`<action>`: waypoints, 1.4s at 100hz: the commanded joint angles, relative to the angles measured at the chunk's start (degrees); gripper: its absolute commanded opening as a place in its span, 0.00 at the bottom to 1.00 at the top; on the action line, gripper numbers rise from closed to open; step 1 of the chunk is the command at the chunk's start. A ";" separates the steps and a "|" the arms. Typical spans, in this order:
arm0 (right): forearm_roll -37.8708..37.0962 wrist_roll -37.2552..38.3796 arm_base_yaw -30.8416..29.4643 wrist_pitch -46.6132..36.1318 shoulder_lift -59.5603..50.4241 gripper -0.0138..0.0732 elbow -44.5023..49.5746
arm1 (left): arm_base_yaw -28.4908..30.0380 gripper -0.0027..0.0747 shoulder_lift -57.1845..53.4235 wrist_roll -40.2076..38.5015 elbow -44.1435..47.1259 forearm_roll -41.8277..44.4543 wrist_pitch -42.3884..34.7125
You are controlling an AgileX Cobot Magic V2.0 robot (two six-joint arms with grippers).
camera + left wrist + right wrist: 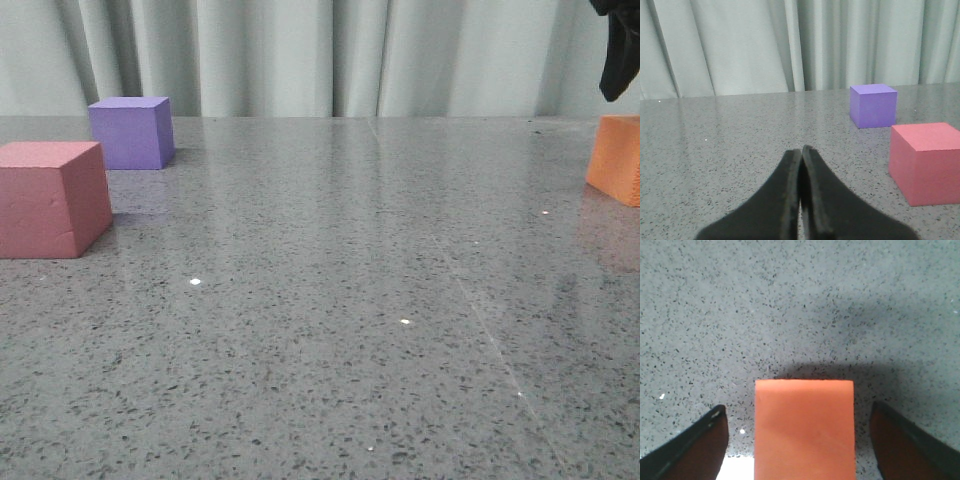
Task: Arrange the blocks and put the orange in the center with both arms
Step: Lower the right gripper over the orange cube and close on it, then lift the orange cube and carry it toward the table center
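Note:
The orange cube (618, 158) sits on the table at the far right edge of the front view. My right gripper (618, 50) hangs above it, only partly in view. In the right wrist view the orange cube (804, 429) lies between the two open fingers (695, 447), with a gap on each side. The pink-red cube (50, 198) stands at the left, with the purple cube (132, 131) behind it. In the left wrist view my left gripper (802, 150) is shut and empty, low over the table, left of the pink-red cube (927, 162) and the purple cube (873, 105).
The grey speckled table (330, 300) runs back to a pale curtain (330, 55). A wide stretch of tabletop lies between the two left cubes and the orange cube.

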 commanded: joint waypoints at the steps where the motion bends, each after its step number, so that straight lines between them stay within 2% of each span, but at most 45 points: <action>1: -0.64 -0.50 -0.33 -2.30 -1.07 0.82 -2.00 | 0.07 0.01 -1.93 -0.46 3.22 -0.03 -4.41; 75: -0.64 -0.62 -1.35 -2.16 -0.04 0.82 -2.00 | 0.07 0.01 -1.93 -0.46 3.22 -0.03 -4.41; 117: -0.64 -1.13 -1.35 0.06 4.90 0.82 -1.92 | 0.07 0.01 -1.93 -0.46 3.22 -0.03 -4.41; 127: -0.54 -1.13 -1.35 0.27 4.96 0.73 -1.92 | 0.07 0.01 -1.93 -0.46 3.22 -0.03 -4.41; 140: -0.54 -1.13 -1.35 0.77 4.91 0.44 -1.92 | 0.07 0.01 -1.93 -0.46 3.22 -0.03 -4.41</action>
